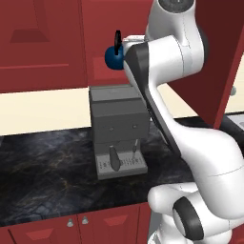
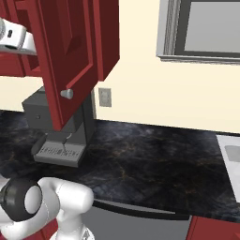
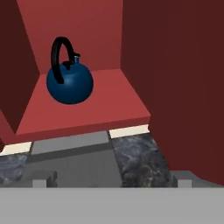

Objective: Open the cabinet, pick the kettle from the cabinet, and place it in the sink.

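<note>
One door of the cabinet (image 2: 70,56) stands swung wide, so the kettle (image 3: 70,83) sits exposed on its shelf (image 3: 87,107). Gripper (image 3: 113,181), fingers spread, hangs short of it, seemingly lined up for the handle.

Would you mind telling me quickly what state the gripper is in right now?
Gripper: open, holding nothing; the kettle sits ahead of it on the cabinet shelf, untouched.

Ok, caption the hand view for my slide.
Dark blue kettle sits on the open cabinet's red shelf, above the grey coffee machine.
</note>
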{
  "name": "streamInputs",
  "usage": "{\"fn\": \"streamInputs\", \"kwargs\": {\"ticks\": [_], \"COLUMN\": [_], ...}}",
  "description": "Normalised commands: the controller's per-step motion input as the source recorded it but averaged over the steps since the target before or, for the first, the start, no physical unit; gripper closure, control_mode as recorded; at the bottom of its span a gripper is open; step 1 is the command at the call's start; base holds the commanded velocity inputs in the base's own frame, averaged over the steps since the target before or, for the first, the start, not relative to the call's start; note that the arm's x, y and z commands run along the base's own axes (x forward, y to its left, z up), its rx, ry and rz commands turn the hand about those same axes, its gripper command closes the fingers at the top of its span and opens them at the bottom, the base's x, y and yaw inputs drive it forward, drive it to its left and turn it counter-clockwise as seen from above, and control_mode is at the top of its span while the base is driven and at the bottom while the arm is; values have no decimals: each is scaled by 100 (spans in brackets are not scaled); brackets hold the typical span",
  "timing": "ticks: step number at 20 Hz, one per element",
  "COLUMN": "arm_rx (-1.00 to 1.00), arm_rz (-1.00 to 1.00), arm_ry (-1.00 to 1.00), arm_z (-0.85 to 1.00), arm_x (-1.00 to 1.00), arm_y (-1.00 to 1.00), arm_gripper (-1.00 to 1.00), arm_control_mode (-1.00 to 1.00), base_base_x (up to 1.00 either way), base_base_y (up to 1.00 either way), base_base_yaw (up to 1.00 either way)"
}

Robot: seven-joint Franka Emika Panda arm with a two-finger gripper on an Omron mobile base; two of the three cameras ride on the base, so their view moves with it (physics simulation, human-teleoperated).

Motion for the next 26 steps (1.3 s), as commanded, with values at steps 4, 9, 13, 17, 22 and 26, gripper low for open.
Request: {"fn": "streamInputs", "kwargs": {"ticks": [4,9,13,17,22,26], "arm_rx": [0,0,0,0,-1,0], "arm_rz": [2,0,1,2,2,4], "arm_ry": [-1,0,-1,-1,-3,-4], "arm_z": [1,0,0,0,0,-3], "arm_x": [46,45,45,44,43,40], "arm_y": [8,8,15,19,17,9], "arm_gripper": [-100,-100,-100,-100,-100,-100], "arm_control_mode": [-100,-100,-100,-100,-100,-100], "base_base_x": [0,0,0,0,0,0], "base_base_y": [0,0,0,0,0,0], "base_base_yaw": [0,0,0,0,0,0]}}
